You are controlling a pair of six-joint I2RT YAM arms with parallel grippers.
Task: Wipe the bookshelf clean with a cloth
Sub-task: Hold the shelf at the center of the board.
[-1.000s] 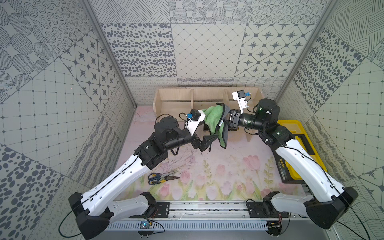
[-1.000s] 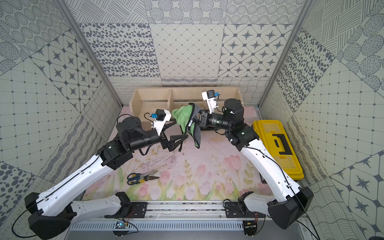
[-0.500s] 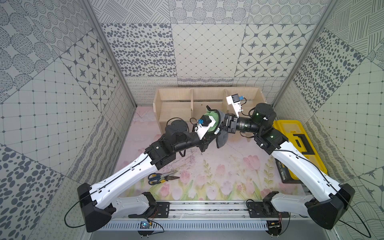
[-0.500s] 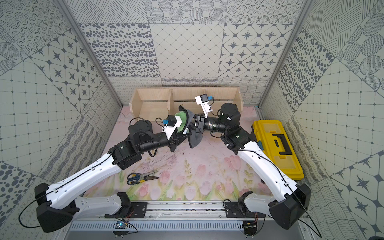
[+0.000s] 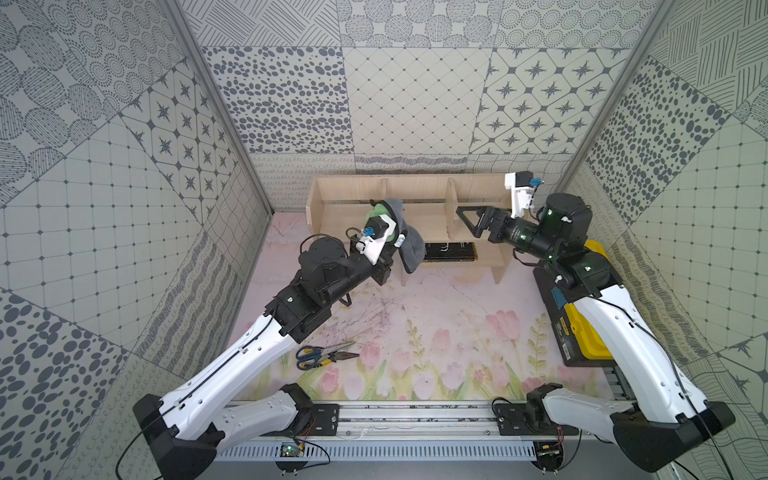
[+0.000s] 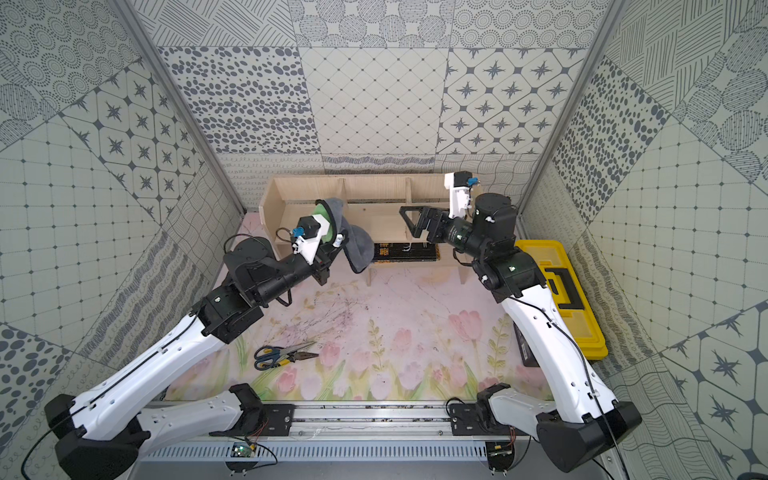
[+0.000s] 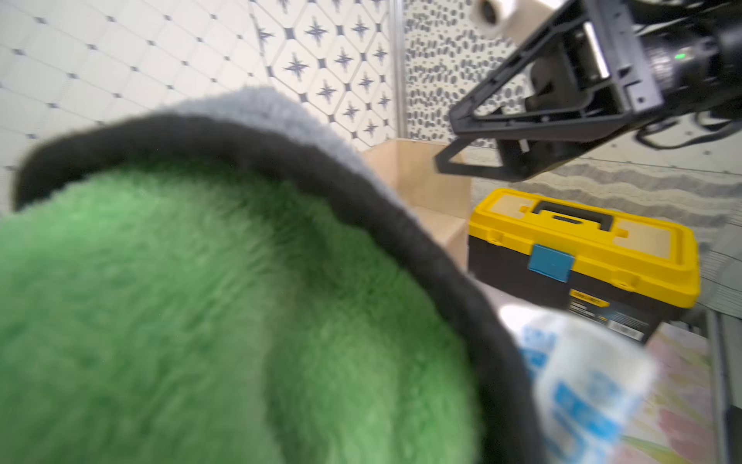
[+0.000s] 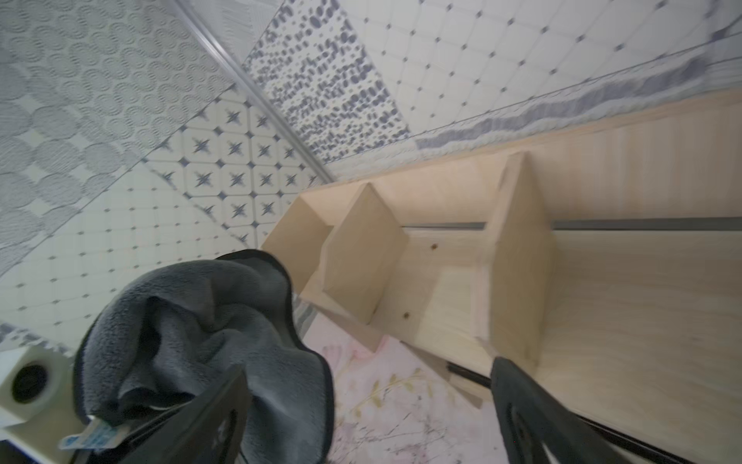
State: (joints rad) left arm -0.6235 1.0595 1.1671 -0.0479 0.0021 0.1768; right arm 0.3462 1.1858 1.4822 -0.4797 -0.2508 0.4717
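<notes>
The cloth [image 5: 409, 249], grey outside and green inside, hangs bunched from my left gripper [image 5: 388, 232], which is shut on it with its fingers buried in the folds. It hangs in front of the pale-wood bookshelf [image 5: 415, 195] near the left divider. The green side of the cloth [image 7: 200, 321] fills the lower left of the left wrist view. My right gripper [image 5: 467, 220] stands open and empty before the right divider, apart from the cloth [image 8: 200, 321]. In the right wrist view the right gripper [image 8: 367, 401] shows floor mat and part of the cloth between its fingers, with the bookshelf [image 8: 602, 281] beyond.
A yellow-and-black toolbox [image 6: 561, 291] stands at the right, under my right arm. Scissors and pliers [image 5: 322, 353] lie on the floral mat near the front left. A flat black object [image 5: 449, 251] rests on the bookshelf's lower shelf. Patterned walls enclose three sides.
The cloth passed from right to left: my left gripper shut on it, the right one let go and drew back to the right. The left arm carried it left, toward the bookshelf.
</notes>
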